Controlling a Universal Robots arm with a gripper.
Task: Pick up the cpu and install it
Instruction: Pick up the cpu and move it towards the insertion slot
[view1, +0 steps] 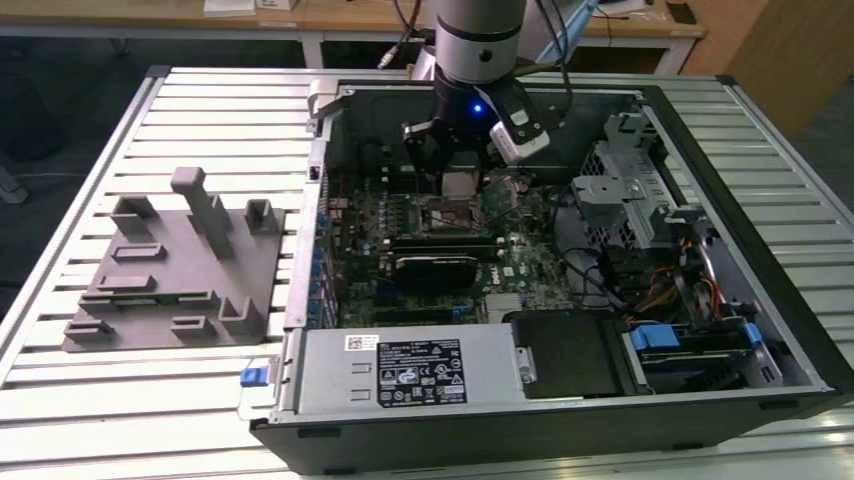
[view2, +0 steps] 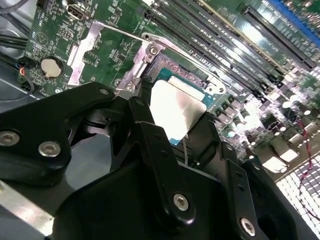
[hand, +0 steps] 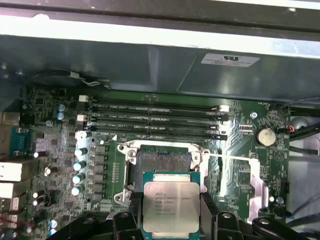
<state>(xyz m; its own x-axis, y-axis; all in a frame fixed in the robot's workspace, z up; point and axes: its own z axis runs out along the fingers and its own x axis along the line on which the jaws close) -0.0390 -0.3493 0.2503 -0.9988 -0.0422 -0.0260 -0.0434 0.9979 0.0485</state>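
Note:
The cpu (hand: 169, 205), a small square chip with a pale silvery top, hangs just above the green motherboard (hand: 55, 140). My gripper (hand: 170, 216) is shut on it, a black finger (hand: 133, 212) pressing on each side. The dark square socket (hand: 164, 161) lies open close beside the chip, its metal load plate (hand: 250, 182) swung aside. In the second wrist view the cpu (view2: 177, 107) sits tilted between the fingers (view2: 204, 131) of the gripper (view2: 174, 115), over the socket's frame (view2: 150, 57). In the exterior view the gripper (view1: 459, 172) holds the cpu (view1: 459, 183) inside the open computer case (view1: 694, 100), over the socket (view1: 451, 212).
A grey moulded tray (view1: 174, 265) rests on the slatted table (view1: 80, 400) at the exterior view's left. Memory slots (hand: 155, 120) run beside the socket. A power supply (view1: 400, 370), drive cage (view1: 641, 190) and cables (view1: 667, 295) crowd the case.

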